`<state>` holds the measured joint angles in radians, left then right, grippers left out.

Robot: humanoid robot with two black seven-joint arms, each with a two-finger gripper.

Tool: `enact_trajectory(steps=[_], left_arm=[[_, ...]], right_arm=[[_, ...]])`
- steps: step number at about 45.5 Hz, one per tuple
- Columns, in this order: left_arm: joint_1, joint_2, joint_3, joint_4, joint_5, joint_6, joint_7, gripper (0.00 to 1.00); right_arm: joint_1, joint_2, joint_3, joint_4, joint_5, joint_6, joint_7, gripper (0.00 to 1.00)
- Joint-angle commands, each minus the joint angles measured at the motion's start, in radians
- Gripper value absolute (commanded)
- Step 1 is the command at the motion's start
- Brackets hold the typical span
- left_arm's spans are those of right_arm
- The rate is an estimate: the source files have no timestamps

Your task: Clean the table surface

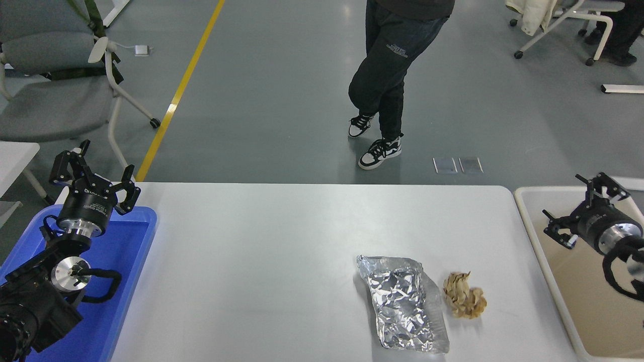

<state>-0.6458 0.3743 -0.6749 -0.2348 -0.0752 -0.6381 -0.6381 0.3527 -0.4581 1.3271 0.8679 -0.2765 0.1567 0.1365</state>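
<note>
The white table surface (261, 261) fills the middle of the head view. A crumpled silver foil bag (405, 301) lies on its right part, with a crumpled tan paper ball (464, 296) just right of it. My right gripper (578, 207) hangs open over the beige bin (533, 241) at the right edge, well right of and beyond the paper ball, holding nothing. At the lower left my left gripper (93, 171) rests open above the blue tray (131, 261).
A person in dark trousers and black-and-white shoes (380, 151) stands on the floor beyond the table's far edge. A grey wheeled chair (55, 95) is at the upper left, and another chair at the upper right.
</note>
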Motion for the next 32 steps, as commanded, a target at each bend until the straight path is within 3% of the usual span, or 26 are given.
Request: enact_trajectory(steps=[1,32], left_arm=[[0.0,0.0,0.0,0.0,0.0,0.0,0.0,1.0],[0.0,0.0,0.0,0.0,0.0,0.0,0.0,1.0]], right_arm=[[-0.031,0.035,0.034,0.028,-0.029,0.026,0.118,1.0],[0.042,0.056,-0.106,-0.067,-0.039,0.007,0.166,1.0]])
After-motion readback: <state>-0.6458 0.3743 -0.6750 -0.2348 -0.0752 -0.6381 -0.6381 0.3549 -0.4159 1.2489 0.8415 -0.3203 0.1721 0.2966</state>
